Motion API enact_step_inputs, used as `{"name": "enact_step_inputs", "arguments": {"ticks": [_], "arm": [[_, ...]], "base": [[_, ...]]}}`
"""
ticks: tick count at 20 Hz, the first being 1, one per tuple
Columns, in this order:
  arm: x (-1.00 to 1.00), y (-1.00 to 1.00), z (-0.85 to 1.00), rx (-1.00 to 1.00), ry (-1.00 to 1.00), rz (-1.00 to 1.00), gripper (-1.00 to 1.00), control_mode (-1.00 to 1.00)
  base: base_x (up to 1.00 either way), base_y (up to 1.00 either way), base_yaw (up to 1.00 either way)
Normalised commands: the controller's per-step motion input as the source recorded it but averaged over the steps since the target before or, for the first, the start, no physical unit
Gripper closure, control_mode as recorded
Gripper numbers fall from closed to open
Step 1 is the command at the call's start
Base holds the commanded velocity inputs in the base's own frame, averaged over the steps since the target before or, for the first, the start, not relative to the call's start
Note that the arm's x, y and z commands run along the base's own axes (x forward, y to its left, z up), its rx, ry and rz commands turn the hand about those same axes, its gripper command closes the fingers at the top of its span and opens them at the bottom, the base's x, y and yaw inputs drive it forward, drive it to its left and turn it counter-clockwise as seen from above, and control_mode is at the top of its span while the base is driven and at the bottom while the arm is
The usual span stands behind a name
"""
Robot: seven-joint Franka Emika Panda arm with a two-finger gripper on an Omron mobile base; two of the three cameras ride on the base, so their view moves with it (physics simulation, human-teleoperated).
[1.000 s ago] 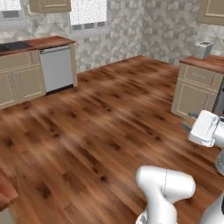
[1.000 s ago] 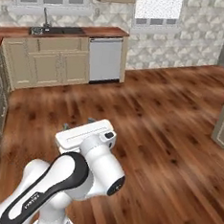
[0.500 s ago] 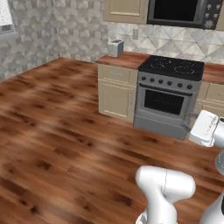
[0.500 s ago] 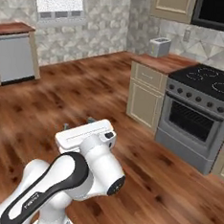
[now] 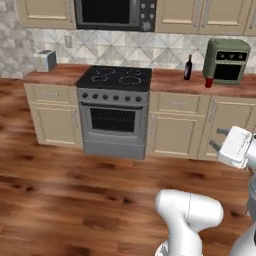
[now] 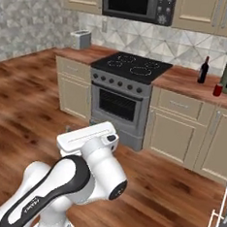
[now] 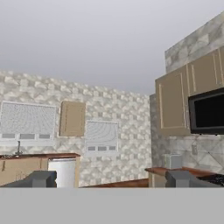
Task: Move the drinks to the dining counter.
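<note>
Two drinks stand on the wood counter right of the stove: a dark wine bottle (image 5: 188,68) (image 6: 203,70) and, to its right, a short red can (image 5: 208,82) (image 6: 217,89). My gripper (image 5: 219,139) (image 7: 113,179) hangs in the air well short of that counter, at about cabinet-door height. It is open, with nothing between its fingers (image 7: 41,178). In the hand view it faces a far wall with windows, not the drinks. The dining counter is out of view.
A black stove (image 5: 116,112) with a microwave (image 5: 115,12) above it stands left of the drinks. A green toaster oven (image 5: 227,60) sits right behind the can. A toaster (image 5: 45,60) is on the counter's far left. Open wood floor (image 5: 65,200) lies between me and the cabinets.
The whole picture has swung: the camera turned from the dishwasher wall across the floor to the stove counter with the drinks. The arm holds the same pose and the gripper stays open.
</note>
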Motion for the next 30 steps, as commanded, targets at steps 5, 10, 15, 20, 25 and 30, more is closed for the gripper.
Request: {"name": "enact_step_inputs", "arguments": {"ticks": [5, 10, 15, 20, 25, 30], "arm": [[0.00, 0.00, 0.00, 0.00, 0.00, 0.00, -1.00, 1.00], [0.00, 0.00, 0.00, 0.00, 0.00, 0.00, -1.00, 1.00], [0.00, 0.00, 0.00, 0.00, 0.00, 0.00, -1.00, 1.00], [0.00, 0.00, 0.00, 0.00, 0.00, 0.00, -1.00, 1.00], [0.00, 0.00, 0.00, 0.00, 0.00, 0.00, -1.00, 1.00], [0.00, 0.00, 0.00, 0.00, 0.00, 0.00, -1.00, 1.00]], "base": [[0.85, -0.15, -0.27], [1.00, 0.00, -0.11], [1.00, 0.00, -0.11], [1.00, 0.00, -0.15], [1.00, 0.00, -0.17], [0.90, 0.01, -0.15]]}}
